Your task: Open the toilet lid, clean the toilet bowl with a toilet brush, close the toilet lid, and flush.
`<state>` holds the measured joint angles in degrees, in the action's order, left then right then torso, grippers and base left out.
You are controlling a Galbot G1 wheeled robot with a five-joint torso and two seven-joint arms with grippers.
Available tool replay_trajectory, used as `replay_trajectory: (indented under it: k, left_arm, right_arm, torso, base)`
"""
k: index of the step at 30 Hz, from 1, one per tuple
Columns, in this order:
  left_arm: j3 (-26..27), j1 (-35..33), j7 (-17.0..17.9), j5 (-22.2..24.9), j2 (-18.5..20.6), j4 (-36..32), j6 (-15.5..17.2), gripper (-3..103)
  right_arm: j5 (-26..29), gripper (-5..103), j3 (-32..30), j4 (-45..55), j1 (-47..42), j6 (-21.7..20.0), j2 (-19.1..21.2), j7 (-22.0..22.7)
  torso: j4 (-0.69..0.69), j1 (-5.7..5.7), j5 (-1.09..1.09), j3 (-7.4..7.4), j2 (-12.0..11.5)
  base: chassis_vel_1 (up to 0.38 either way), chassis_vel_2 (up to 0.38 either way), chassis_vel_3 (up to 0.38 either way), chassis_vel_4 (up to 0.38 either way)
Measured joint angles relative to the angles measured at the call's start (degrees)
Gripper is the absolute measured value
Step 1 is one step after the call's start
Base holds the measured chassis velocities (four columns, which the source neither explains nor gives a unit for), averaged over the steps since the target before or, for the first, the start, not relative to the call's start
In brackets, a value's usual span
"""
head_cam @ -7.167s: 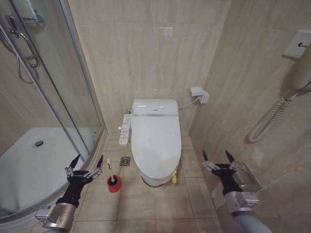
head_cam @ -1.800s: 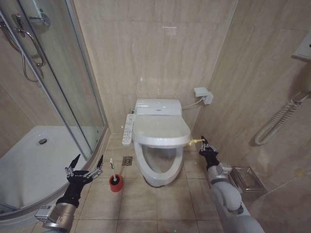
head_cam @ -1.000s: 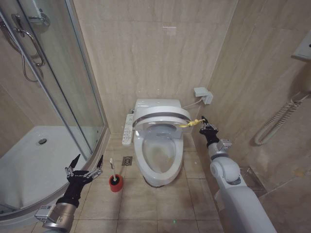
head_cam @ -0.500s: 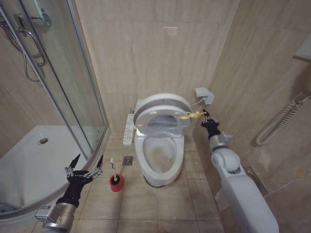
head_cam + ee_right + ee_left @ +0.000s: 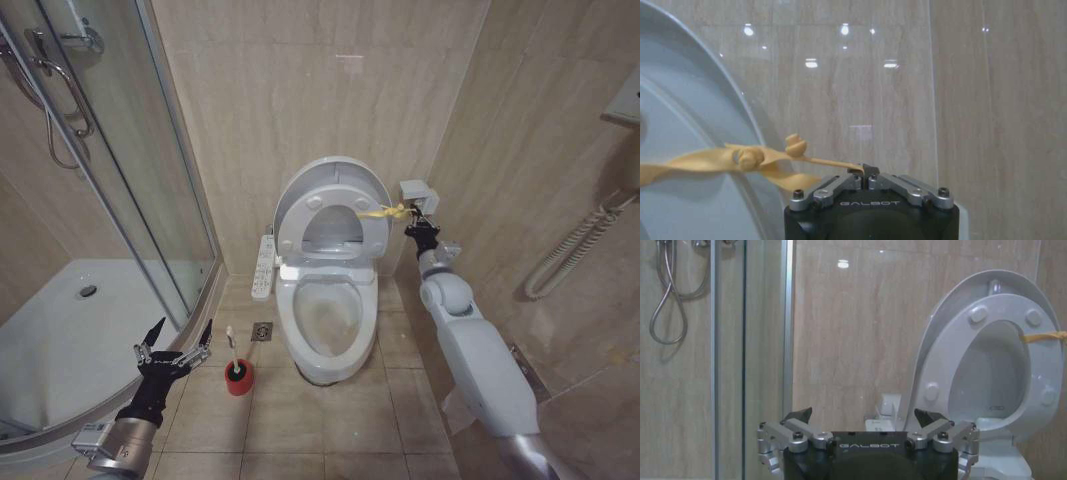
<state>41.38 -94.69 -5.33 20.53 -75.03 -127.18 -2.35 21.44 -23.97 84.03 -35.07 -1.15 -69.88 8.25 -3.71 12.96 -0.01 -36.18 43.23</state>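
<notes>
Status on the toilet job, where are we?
Done: toilet lid raised, near upright against the wall, toilet bowl exposed. In hand: right gripper shut on the yellow strap tied to the lid. Left: toilet brush sits in its red holder near the open left gripper; scrubbing, closing, flushing not done.

Red cup holder [image 5: 236, 379], perhaps floor drain [image 5: 260, 331]

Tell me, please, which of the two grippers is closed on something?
The right gripper, pinching the yellow strap tied to the raised toilet lid; the left gripper hangs open.
</notes>
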Motion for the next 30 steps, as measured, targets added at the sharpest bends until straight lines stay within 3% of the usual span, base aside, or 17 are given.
replay_trajectory:
  k: [14,30]
  left_arm:
    - [0.0,0.0,0.0,0.0,0.0,0.0,0.0,100]
    - [0.0,0.0,0.0,0.0,0.0,0.0,0.0,100]
  right_arm:
    - [-0.04,1,4.44,-8.25,8.55,0.09,-1.23,0.72]
    - [1.88,1,7.32,-10.99,12.53,-2.32,-2.31,1.75]
  torso:
    - [0.01,0.0,0.01,0.0,0.0]
    - [0.03,0.0,0.01,0.0,0.0]
  base:
    - [0.0,0.0,0.0,0.0]
    - [0.0,0.0,0.0,0.0]
